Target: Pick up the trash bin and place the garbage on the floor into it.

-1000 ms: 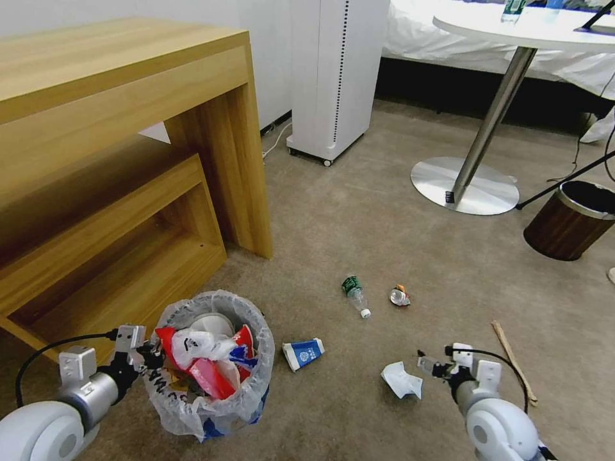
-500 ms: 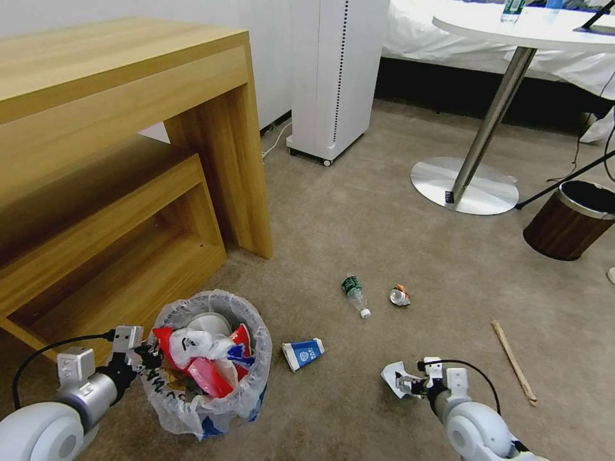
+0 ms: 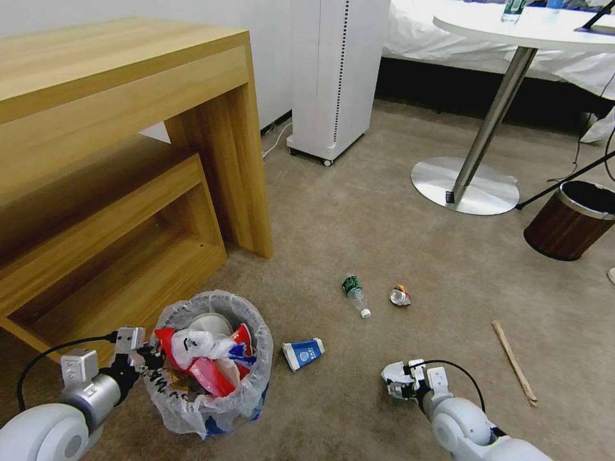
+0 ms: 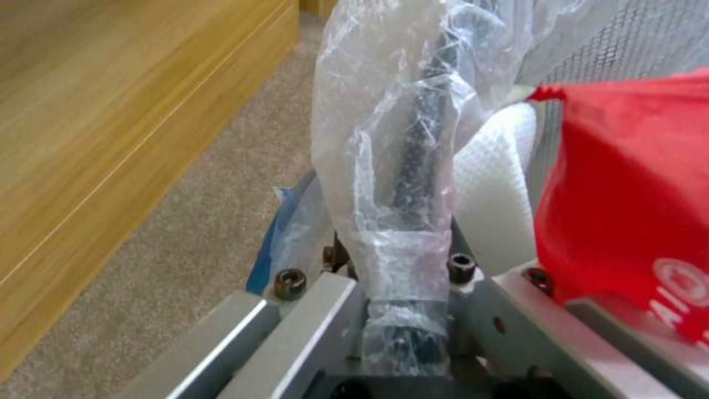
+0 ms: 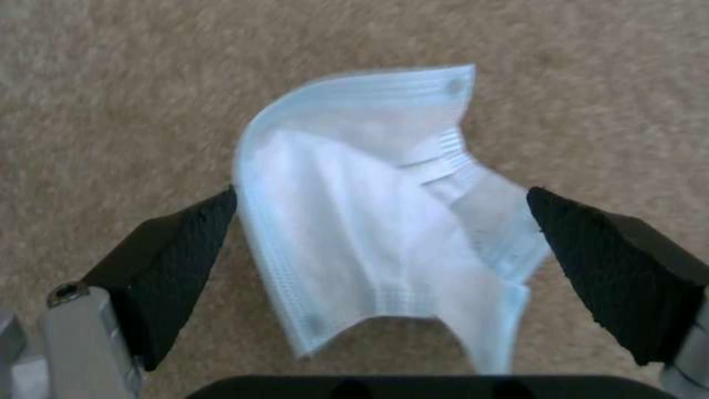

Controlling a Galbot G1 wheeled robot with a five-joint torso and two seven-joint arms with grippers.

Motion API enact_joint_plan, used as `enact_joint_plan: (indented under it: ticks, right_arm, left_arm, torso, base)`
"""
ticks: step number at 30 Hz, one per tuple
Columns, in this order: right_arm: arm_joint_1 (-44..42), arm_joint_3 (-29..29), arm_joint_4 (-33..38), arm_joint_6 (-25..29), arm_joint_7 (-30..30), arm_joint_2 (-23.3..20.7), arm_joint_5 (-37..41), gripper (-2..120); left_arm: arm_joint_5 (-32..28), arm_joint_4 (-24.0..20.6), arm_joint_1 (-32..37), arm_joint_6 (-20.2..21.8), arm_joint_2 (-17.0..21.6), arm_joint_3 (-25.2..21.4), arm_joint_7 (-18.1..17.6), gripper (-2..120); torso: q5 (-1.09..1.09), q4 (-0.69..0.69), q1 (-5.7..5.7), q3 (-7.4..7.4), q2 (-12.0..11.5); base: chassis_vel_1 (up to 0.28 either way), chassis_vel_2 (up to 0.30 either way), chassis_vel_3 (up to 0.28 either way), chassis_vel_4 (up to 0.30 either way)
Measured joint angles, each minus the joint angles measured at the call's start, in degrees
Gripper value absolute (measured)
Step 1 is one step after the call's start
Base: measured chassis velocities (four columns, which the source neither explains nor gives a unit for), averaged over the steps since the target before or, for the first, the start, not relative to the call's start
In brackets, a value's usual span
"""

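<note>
The left gripper (image 3: pixel 142 354) is clamped on the rim of the trash bin (image 3: pixel 211 365), beside the wooden shelf. The right gripper (image 5: pixel 384 260) is spread around a crumpled face mask (image 5: pixel 384 221) on the floor. I judge it must close next.

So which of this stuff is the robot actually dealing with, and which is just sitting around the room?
Part of the job:
trash bin, held at its rim by the left gripper
face mask, between the open right gripper
blue-white cup
bottle
wooden stick

Just lying about:
wooden desk
brown bin
round table
</note>
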Motion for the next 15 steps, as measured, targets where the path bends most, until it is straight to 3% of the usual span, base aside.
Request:
enact_joint_plan:
  ticks: [10,13,15]
  right_arm:
    - [-0.3,-0.9,-2.1,2.8,-0.7,0.9,-3.3,97]
    - [-0.6,-0.4,-2.6,3.7,-0.6,0.8,-4.1,84]
    - [-0.6,-0.4,-2.6,3.8,-0.6,0.8,-4.1,84]
  left_arm:
    - [0.1,0.4,-0.1,-0.6,-0.2,0.1,0.0,0]
    - [0.1,0.9,-0.4,-0.8,-0.2,0.3,0.0,0]
    - [0.1,0.9,-0.4,-0.8,-0.2,0.4,0.0,0]
  torso:
    - [0.00,0.00,0.00,0.00,0.0]
    - [-0.01,0.00,0.00,0.00,0.0]
    - [-0.01,0.00,0.00,0.00,0.0]
  base:
    - [0.000,0.000,0.000,0.000]
    - [0.000,0.000,0.000,0.000]
    - [0.000,0.000,0.000,0.000]
